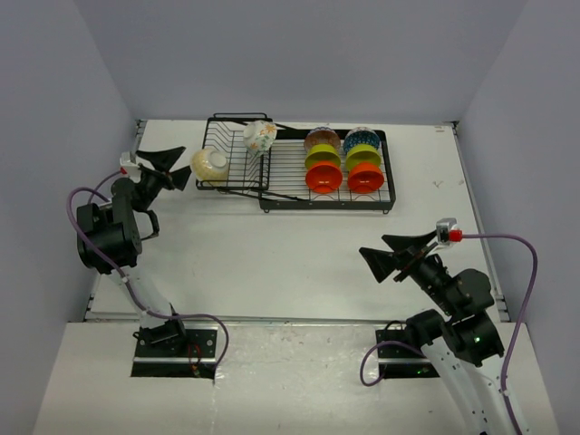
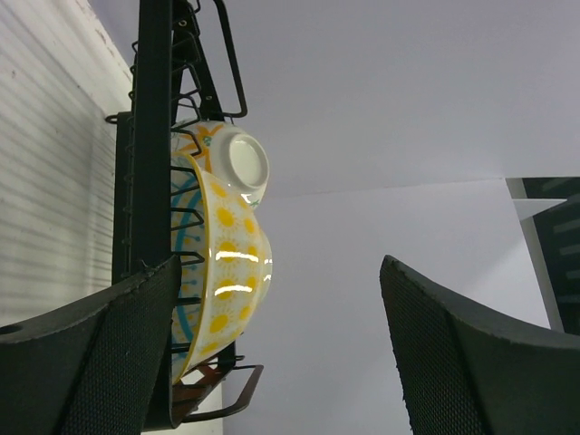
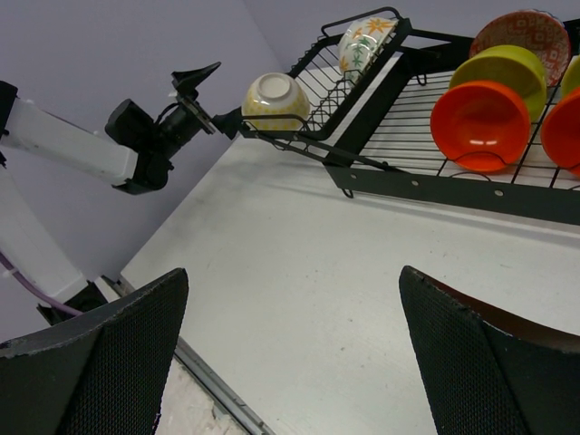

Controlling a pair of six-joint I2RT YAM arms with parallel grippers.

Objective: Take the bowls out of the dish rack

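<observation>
The black wire dish rack (image 1: 272,192) stands at the back of the table. A yellow sun-patterned bowl (image 1: 210,165) leans at the left end of its deep basket, with a white orange-and-green bowl (image 1: 260,136) at the basket's back. The flat tray holds two rows of bowls, with orange ones (image 1: 323,178) at the front. My left gripper (image 1: 184,165) is open and empty, just left of the yellow bowl (image 2: 231,263), which is close to its left finger (image 2: 136,344). My right gripper (image 1: 372,246) is open and empty over bare table, well in front of the rack (image 3: 435,181).
Grey walls close in the table on the left, back and right. In the right wrist view the left arm (image 3: 136,136) reaches toward the yellow bowl (image 3: 275,98). A metal strip (image 1: 272,319) runs along the table's near edge.
</observation>
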